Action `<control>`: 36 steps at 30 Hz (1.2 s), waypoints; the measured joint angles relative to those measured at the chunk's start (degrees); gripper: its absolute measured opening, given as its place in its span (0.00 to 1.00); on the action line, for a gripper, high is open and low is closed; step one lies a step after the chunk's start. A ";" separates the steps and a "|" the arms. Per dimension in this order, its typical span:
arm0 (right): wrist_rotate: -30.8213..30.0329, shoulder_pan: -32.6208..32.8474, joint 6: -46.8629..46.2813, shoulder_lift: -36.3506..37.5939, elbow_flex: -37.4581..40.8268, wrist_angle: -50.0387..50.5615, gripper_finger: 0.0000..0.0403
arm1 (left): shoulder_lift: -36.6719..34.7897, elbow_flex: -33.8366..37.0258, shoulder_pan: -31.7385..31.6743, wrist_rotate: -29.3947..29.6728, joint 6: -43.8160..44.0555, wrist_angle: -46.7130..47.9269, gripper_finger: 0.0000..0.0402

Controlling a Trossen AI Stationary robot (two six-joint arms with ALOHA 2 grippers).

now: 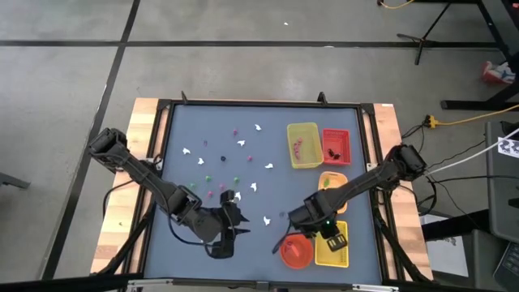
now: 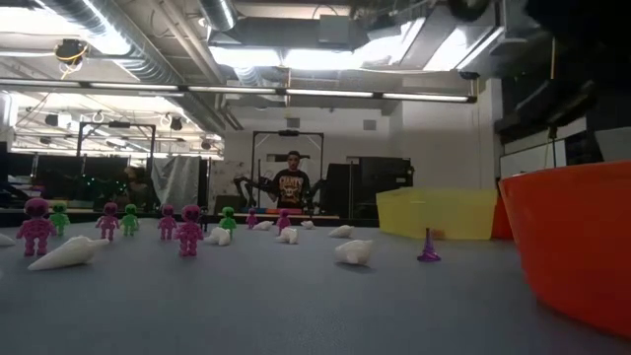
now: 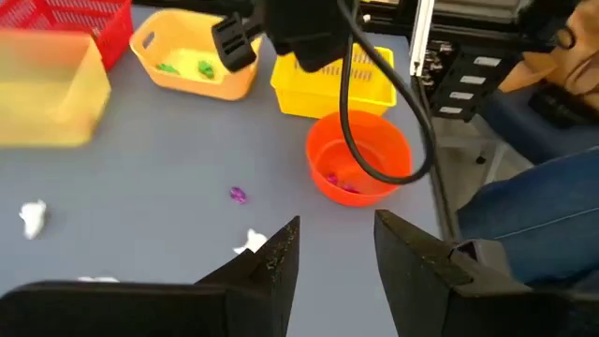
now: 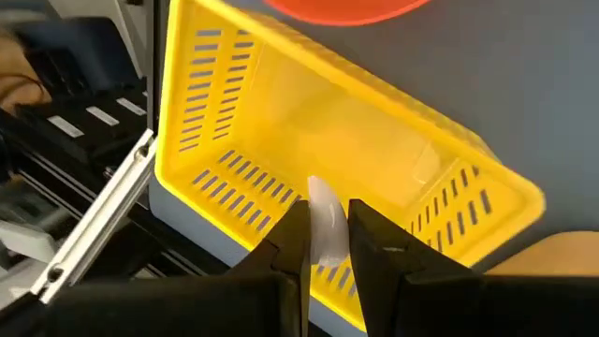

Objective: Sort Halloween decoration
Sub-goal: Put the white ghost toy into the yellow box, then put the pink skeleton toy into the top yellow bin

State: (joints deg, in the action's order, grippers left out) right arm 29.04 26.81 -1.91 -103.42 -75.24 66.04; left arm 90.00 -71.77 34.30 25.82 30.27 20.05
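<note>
The right hand (image 4: 326, 234) hangs over the yellow slotted tray (image 4: 281, 140) at the near right corner of the surface (image 1: 243, 178), its two fingers pinched on a small white ghost piece (image 4: 325, 220) that stands up between them above the tray's floor. The left hand (image 3: 337, 248) hovers high over the near middle of the surface with its fingers apart and nothing between them; a white piece (image 3: 249, 242) lies on the surface just beyond one fingertip, and a small purple bit (image 3: 238, 195) lies a little farther out. The round orange bowl (image 3: 359, 168) sits beside the yellow tray and holds a few pink bits. Farther back on the right, a pale orange tray (image 3: 194, 65) holds green pieces, a red tray (image 1: 336, 146) holds dark ones, and a larger yellow tray (image 1: 302, 146) holds pink ones. The remaining decorations (image 1: 235, 158) are scattered over the left and middle of the surface: white ghosts, pink figures (image 2: 188, 228) and green figures (image 2: 130, 219) standing upright, well apart from the trays. A person stands far back in the room.
</note>
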 joint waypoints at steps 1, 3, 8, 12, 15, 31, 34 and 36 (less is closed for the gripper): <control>-0.04 0.44 0.00 0.00 0.00 0.00 0.14 | 0.00 0.00 0.44 0.01 1.36 0.05 0.31; -0.06 1.26 0.00 0.00 0.00 -0.02 0.15 | 0.00 0.00 1.31 0.01 4.02 0.14 0.31; -0.14 2.64 0.01 0.02 0.00 -0.08 0.25 | 0.00 0.00 3.36 0.02 9.47 1.51 0.31; -0.14 2.99 0.00 0.02 0.00 -0.09 0.35 | 0.00 0.00 4.57 0.01 12.50 2.35 0.31; -0.14 2.83 0.00 0.03 0.00 -0.08 0.41 | 0.00 0.00 5.32 0.02 14.49 2.82 0.31; -0.14 2.79 0.02 0.04 0.00 -0.11 0.44 | 0.00 0.00 7.61 0.05 25.83 11.38 0.31; -0.14 2.79 0.02 0.04 0.00 -0.13 0.43 | 0.00 0.00 7.61 0.02 30.43 15.93 0.31; -0.14 2.79 0.02 0.04 0.00 -0.13 0.43 | 0.00 0.00 7.65 0.02 33.68 19.50 0.31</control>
State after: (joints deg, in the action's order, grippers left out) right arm 28.91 29.61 -1.89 -103.37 -75.24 65.91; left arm 90.00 -71.77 41.95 25.85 63.94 39.55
